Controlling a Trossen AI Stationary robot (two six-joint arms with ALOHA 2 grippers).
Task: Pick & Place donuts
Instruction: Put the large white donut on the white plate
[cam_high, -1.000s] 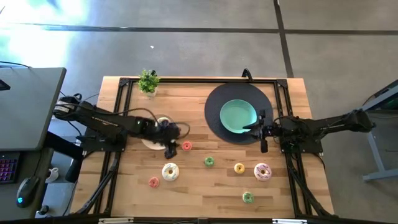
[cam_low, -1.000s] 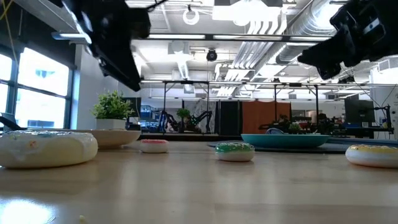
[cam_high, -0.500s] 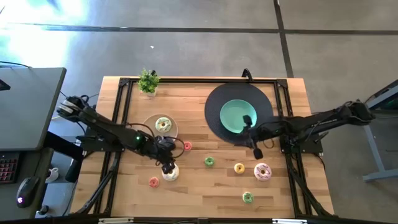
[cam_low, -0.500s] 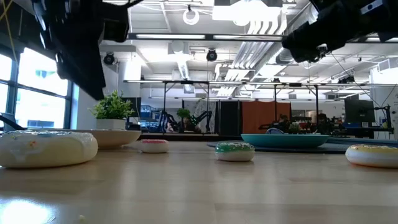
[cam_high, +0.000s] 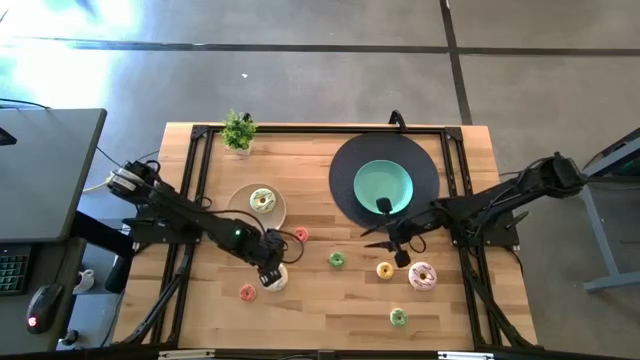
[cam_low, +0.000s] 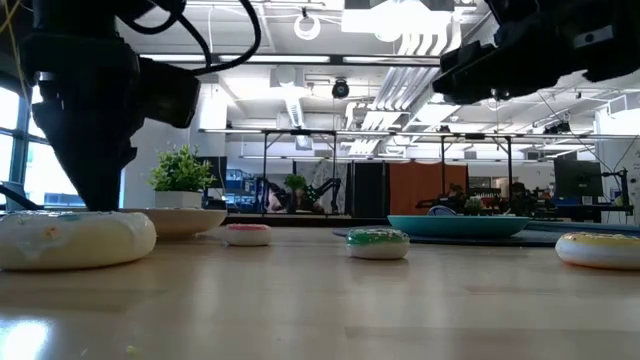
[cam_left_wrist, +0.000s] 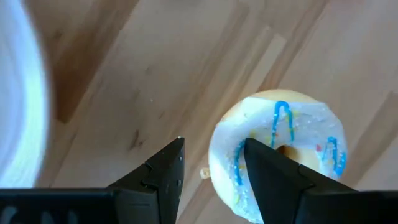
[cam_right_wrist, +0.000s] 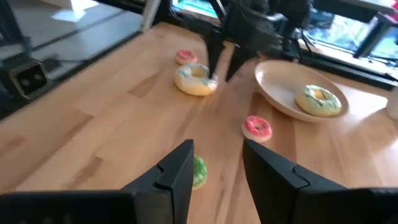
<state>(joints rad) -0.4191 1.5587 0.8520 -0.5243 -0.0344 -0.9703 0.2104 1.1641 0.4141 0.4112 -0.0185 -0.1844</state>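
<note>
The white iced donut (cam_high: 274, 279) with blue stripes (cam_left_wrist: 292, 146) lies flat on the table. My left gripper (cam_high: 268, 268) hangs open over it, pointing down, with its two fingers either side of the rim facing the beige plate. My right gripper (cam_high: 393, 246) is open (cam_right_wrist: 217, 165) and hovers above the table between the teal plate (cam_high: 383, 187) and the yellow donut (cam_high: 385, 269). A cream-green iced donut (cam_high: 262, 199) rests in the beige plate (cam_high: 240, 212). The pink iced donut (cam_high: 422, 276) and small red (cam_high: 300, 234), green (cam_high: 337, 259), pink (cam_high: 247, 292) and green (cam_high: 398, 317) donuts lie loose. My left gripper comes at the white donut from above, with one finger (cam_left_wrist: 267, 177) over its iced rim (cam_left_wrist: 227, 152) and the other (cam_left_wrist: 163, 171) outside it over bare wood. I cannot tell whether the fingers touch the donut, which lies flat on the table.
A black round mat (cam_high: 425, 160) lies under the teal plate. A small potted plant (cam_high: 238, 130) stands at the far edge. A black frame (cam_high: 195, 150) runs along the table's left, far and right sides. There is bare wood along the near edge.
My left gripper has moved from over the beige plate toward the near edge and down to the white donut; the cream-green donut now shows in the plate. My right gripper has moved from the mat's right side toward the left and near edge, above the yellow donut.
</note>
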